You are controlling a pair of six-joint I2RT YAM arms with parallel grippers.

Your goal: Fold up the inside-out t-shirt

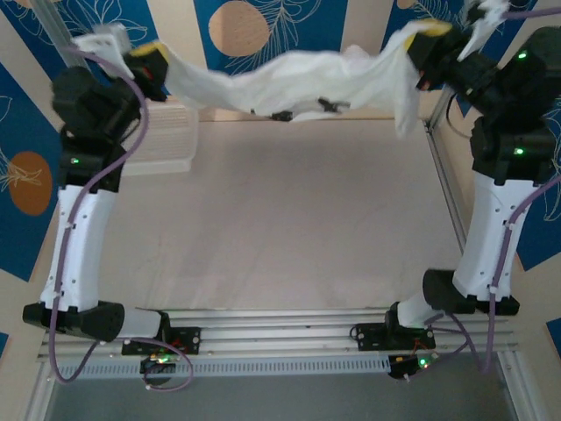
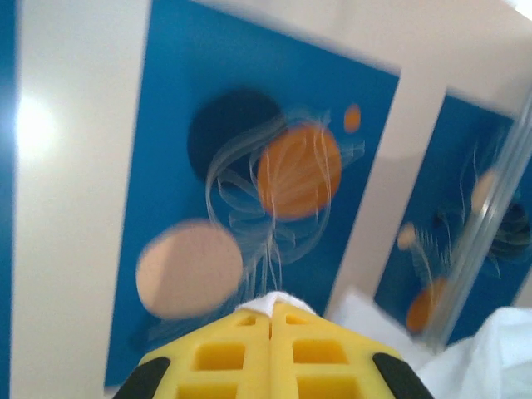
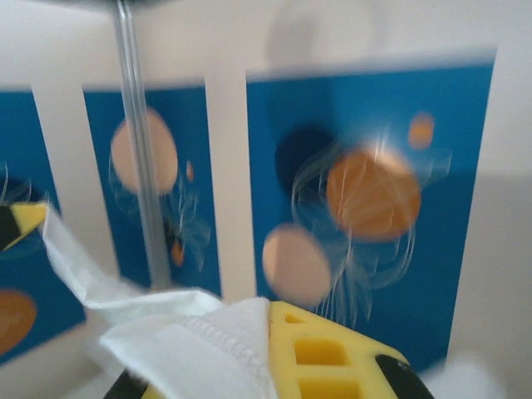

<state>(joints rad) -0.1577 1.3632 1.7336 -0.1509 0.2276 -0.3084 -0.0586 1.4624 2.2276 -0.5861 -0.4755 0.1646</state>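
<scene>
The inside-out t-shirt [image 1: 289, 83], white and wrinkled, hangs stretched in the air between both arms, high above the far edge of the table. My left gripper [image 1: 156, 54] is shut on its left end; in the left wrist view a sliver of white cloth [image 2: 270, 304] peeks from between the closed yellow fingers [image 2: 224, 357]. At the shirt's right end my right gripper [image 1: 427, 35] is also shut on it, and a loose flap dangles below it. In the right wrist view a hemmed fold [image 3: 204, 345] drapes over the left side of the yellow fingers [image 3: 332, 353].
A white mesh basket [image 1: 166, 140] stands at the table's back left, under the left arm. An aluminium frame rail [image 1: 447, 189] runs along the right edge. Blue and cream patterned panels form the back wall [image 1: 289, 26]. The tabletop [image 1: 280, 228] lies below the shirt.
</scene>
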